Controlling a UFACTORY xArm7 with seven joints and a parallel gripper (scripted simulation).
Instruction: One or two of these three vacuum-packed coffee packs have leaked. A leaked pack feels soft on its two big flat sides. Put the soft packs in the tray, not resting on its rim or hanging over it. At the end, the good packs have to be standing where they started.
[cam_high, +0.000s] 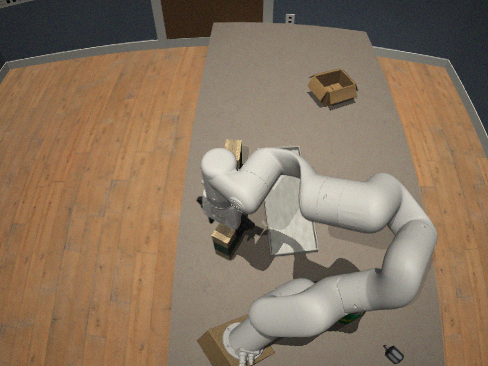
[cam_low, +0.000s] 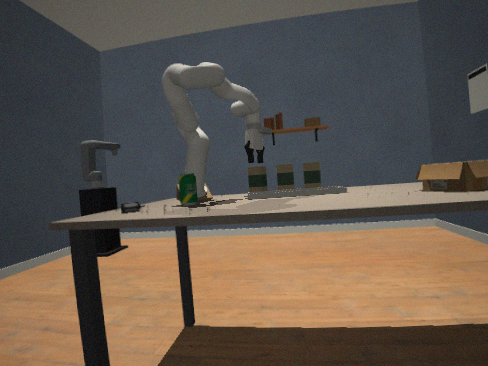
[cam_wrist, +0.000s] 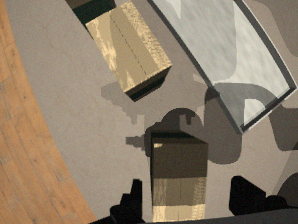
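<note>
Three tan coffee packs with dark green bands stand in a row along the left side of the shallow grey tray (cam_high: 295, 240) (cam_low: 320, 190) (cam_wrist: 200, 16). My gripper (cam_high: 226, 218) (cam_low: 254, 156) (cam_wrist: 187, 195) is open and empty. It hangs just above the nearest pack (cam_high: 226, 241) (cam_low: 257, 178) (cam_wrist: 176, 169), with one finger on each side of its top and not touching it. The middle pack (cam_low: 285, 176) (cam_wrist: 129, 50) is hidden under my arm in the overhead view. The far pack (cam_high: 233, 148) (cam_low: 312, 175) stands beyond it.
An open cardboard box (cam_high: 334, 86) (cam_low: 452, 176) sits at the table's far end. A green can (cam_low: 188, 188) (cam_high: 354, 316) stands near my base, and a small dark object (cam_high: 394, 353) (cam_low: 131, 206) lies at the near corner. The table's left edge runs close beside the packs.
</note>
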